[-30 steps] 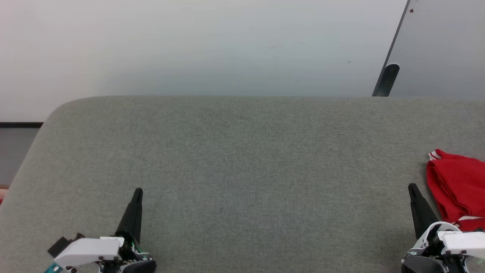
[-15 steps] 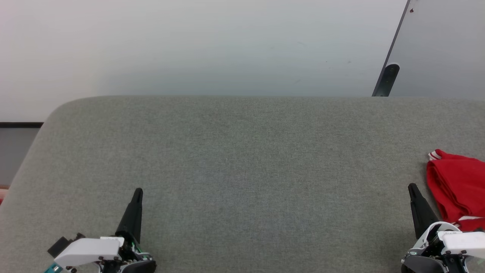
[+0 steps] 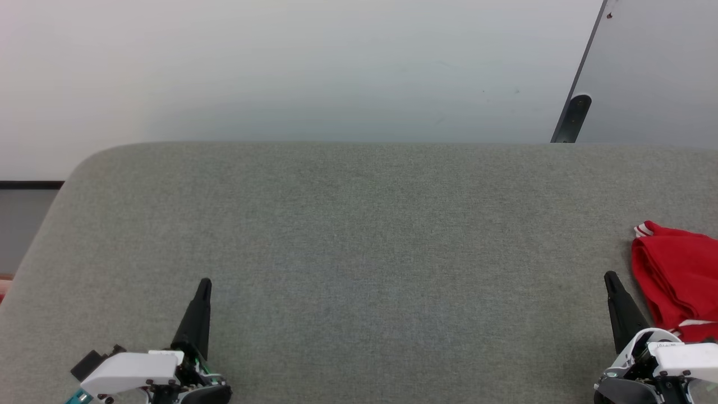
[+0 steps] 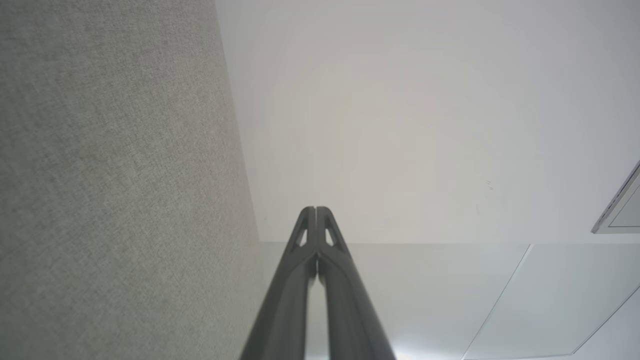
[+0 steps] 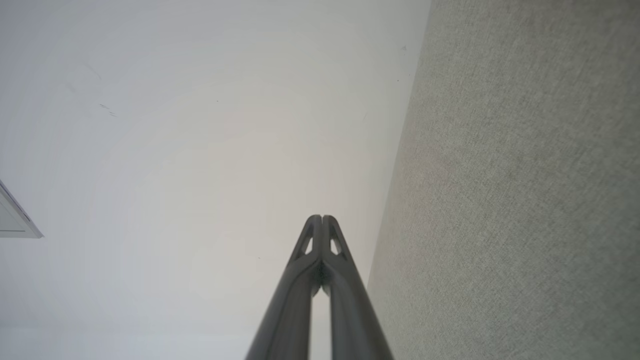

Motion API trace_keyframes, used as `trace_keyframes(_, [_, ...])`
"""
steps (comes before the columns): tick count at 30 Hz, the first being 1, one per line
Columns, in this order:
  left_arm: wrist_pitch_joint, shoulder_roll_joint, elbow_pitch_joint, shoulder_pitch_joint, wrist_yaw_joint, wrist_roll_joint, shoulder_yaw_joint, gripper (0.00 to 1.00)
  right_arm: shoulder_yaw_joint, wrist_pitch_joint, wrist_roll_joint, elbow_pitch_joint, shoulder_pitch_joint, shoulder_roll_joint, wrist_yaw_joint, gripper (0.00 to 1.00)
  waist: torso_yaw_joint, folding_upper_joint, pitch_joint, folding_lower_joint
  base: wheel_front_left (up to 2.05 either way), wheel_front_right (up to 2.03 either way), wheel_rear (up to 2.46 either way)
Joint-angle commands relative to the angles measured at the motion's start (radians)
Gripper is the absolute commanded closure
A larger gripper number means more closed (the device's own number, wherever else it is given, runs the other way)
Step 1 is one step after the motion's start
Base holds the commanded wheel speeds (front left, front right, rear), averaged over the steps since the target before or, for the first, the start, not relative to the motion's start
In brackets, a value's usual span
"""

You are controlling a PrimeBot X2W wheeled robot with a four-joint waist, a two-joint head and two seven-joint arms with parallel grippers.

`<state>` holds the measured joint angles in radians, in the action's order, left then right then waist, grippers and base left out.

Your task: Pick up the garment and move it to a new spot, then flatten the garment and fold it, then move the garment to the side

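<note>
The garment, bright red with white striped trim, lies folded in a bundle at the right edge of the grey fabric surface. My right gripper is shut and empty just left of the garment, fingers pointing away from me. My left gripper is shut and empty at the lower left, far from the garment. In the wrist views the left gripper and the right gripper both show their tips pressed together, with the surface beside them.
A pale wall rises behind the surface's far edge. A grey panel with a dark frame leans at the upper right. The surface's rounded corner falls off at the left.
</note>
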<state>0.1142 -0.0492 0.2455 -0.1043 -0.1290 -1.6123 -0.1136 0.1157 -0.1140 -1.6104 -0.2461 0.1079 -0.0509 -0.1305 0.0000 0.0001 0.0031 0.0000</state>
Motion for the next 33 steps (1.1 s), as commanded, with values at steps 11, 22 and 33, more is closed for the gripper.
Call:
trace_keyframes(11, [0.003, 0.000, 0.002, -0.010, -0.005, -0.001, -0.003, 1.00, -0.004, 0.002, -0.005, 0.000, 0.003, 0.003, 0.000, 1.00, 0.000, -0.0001, 0.000, 0.0000, 0.00, 0.00, 0.00])
trace_keyframes(22, [0.003, 0.000, 0.002, -0.010, -0.005, -0.001, -0.004, 1.00, -0.004, 0.002, -0.005, 0.000, 0.003, 0.003, 0.000, 1.00, 0.000, -0.0001, 0.000, 0.0000, 0.00, 0.00, 0.00])
trace_keyframes(33, [0.003, 0.000, 0.002, -0.010, -0.005, -0.001, -0.003, 1.00, -0.004, 0.003, -0.005, 0.000, 0.003, 0.003, 0.000, 1.00, 0.000, -0.0001, 0.000, 0.0000, 0.00, 0.00, 0.00])
